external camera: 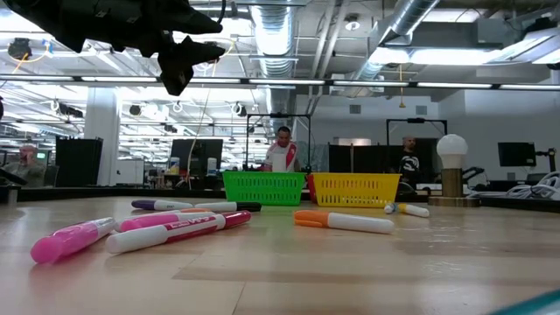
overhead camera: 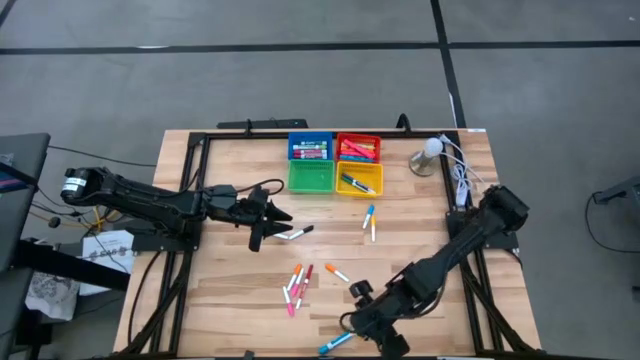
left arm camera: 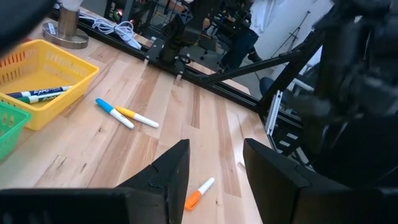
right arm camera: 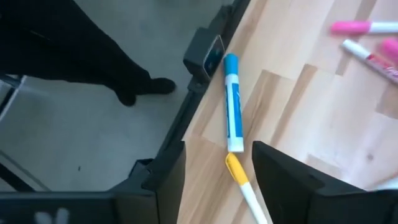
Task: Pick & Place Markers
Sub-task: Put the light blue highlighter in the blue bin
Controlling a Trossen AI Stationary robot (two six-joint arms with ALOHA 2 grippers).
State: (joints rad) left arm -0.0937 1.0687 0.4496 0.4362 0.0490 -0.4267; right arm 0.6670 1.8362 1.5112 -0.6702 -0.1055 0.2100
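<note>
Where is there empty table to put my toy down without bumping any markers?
Bare wood lies right of the blue and yellow marker pair, below the lamp, and along the table's left side below the left gripper. It is crowded around the pink markers.

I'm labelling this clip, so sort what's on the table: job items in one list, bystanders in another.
Job items:
- white-barrelled marker pens with coloured caps, loose on the wood
- blue-capped marker at the table edge

Bystanders:
- four small square plastic trays
- white bulb lamp on a round base
- white cable
</note>
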